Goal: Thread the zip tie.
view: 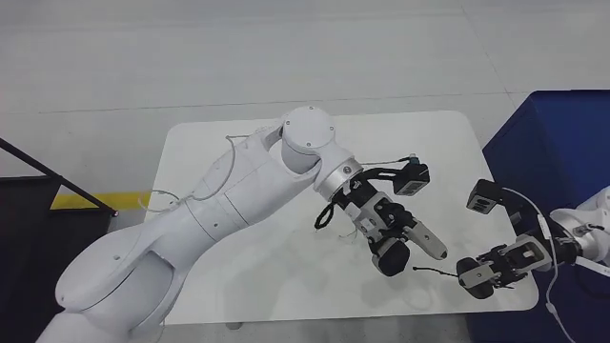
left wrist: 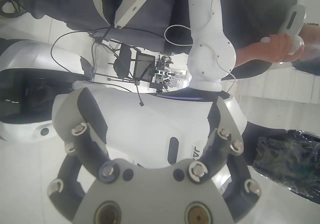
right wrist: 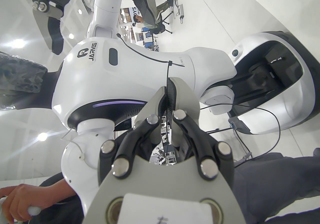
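Over a white table (view: 210,162), near one of its edges, both grippers hang in the air, close to each other but apart. The right gripper (right wrist: 168,84) has its fingers pressed together on the zip tie (right wrist: 168,72). The thin black strap comes out from the fingertips and goes to a small head, where another thin part crosses it. I cannot tell if this part already passes through the head. In the top view the strap points toward the left gripper (left wrist: 152,99), which has its fingers spread wide and holds nothing.

I think the risk is in the strap itself. It is thin and bends easily, and it is held only at one place, so the free end can swing or turn when the left fingers close on it. Then the end can miss the small hole. If the pinch slips, the zip tie can fall, maybe past the table edge.
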`<action>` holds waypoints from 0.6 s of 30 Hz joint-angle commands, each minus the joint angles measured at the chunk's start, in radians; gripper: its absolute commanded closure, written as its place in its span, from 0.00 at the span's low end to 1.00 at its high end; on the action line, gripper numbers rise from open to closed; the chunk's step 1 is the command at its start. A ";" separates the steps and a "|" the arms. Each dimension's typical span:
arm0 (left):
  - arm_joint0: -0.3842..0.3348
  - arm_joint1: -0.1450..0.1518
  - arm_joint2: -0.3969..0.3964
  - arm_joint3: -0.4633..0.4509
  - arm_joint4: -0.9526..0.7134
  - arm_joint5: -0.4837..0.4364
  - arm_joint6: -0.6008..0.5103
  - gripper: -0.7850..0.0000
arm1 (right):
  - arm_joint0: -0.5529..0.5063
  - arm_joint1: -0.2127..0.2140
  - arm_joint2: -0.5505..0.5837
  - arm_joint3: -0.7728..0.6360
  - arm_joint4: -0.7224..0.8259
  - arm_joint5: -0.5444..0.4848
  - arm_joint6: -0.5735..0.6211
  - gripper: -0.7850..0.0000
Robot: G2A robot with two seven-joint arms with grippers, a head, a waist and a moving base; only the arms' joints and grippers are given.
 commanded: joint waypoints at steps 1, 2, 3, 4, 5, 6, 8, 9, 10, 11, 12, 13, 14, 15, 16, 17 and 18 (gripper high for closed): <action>0.000 0.000 0.000 0.000 0.000 0.000 0.000 0.00 | 0.000 0.000 0.000 0.000 0.000 0.000 0.000 1.00; 0.000 0.000 0.000 0.000 0.000 0.000 0.000 0.00 | 0.000 -0.001 0.000 -0.001 -0.001 0.000 -0.008 1.00; 0.012 0.001 0.000 -0.006 0.002 0.007 0.013 0.00 | -0.001 -0.003 0.001 -0.009 -0.004 0.002 -0.026 1.00; 0.017 0.003 -0.015 -0.008 -0.007 0.011 0.027 0.00 | 0.003 -0.005 0.008 -0.004 0.006 0.001 -0.021 1.00; 0.025 0.007 -0.030 -0.014 -0.023 0.017 0.018 0.00 | 0.007 -0.007 0.016 0.011 0.019 -0.001 -0.007 1.00; 0.032 0.011 -0.046 -0.014 -0.041 0.030 0.006 0.00 | 0.013 -0.008 0.026 0.031 0.034 -0.008 0.000 1.00; 0.041 0.023 -0.076 -0.014 -0.035 0.050 0.024 0.00 | 0.016 -0.010 0.039 0.059 0.068 -0.016 0.000 1.00; 0.049 0.029 -0.090 -0.020 -0.039 0.067 0.024 0.00 | 0.017 -0.010 0.045 0.073 0.088 -0.019 0.000 1.00; 0.057 0.036 -0.106 -0.026 -0.038 0.077 0.032 0.00 | 0.017 -0.009 0.050 0.086 0.106 -0.021 0.000 1.00; 0.068 0.043 -0.121 -0.036 -0.040 0.086 0.035 0.00 | 0.016 -0.008 0.055 0.095 0.124 -0.022 0.000 1.00; 0.084 0.049 -0.137 -0.040 -0.055 0.105 0.040 0.00 | 0.015 -0.007 0.059 0.105 0.145 -0.021 0.000 1.00; 0.096 0.055 -0.151 -0.050 -0.064 0.125 0.043 0.00 | 0.014 -0.005 0.062 0.109 0.160 -0.019 0.000 1.00; 0.109 0.060 -0.165 -0.057 -0.076 0.146 0.055 0.00 | 0.012 -0.004 0.065 0.111 0.177 -0.014 0.000 1.00; 0.124 0.064 -0.174 -0.058 -0.091 0.184 0.069 0.00 | 0.010 -0.002 0.066 0.108 0.189 -0.008 0.000 1.00; 0.135 0.067 -0.176 -0.068 -0.108 0.210 0.094 0.00 | 0.009 0.000 0.068 0.104 0.198 -0.005 0.000 1.00; 0.145 0.069 -0.176 -0.073 -0.132 0.238 0.121 0.00 | 0.008 0.001 0.070 0.099 0.208 -0.002 0.000 1.00; 0.156 0.071 -0.177 -0.073 -0.163 0.268 0.152 0.00 | 0.007 0.002 0.072 0.093 0.213 0.001 0.000 1.00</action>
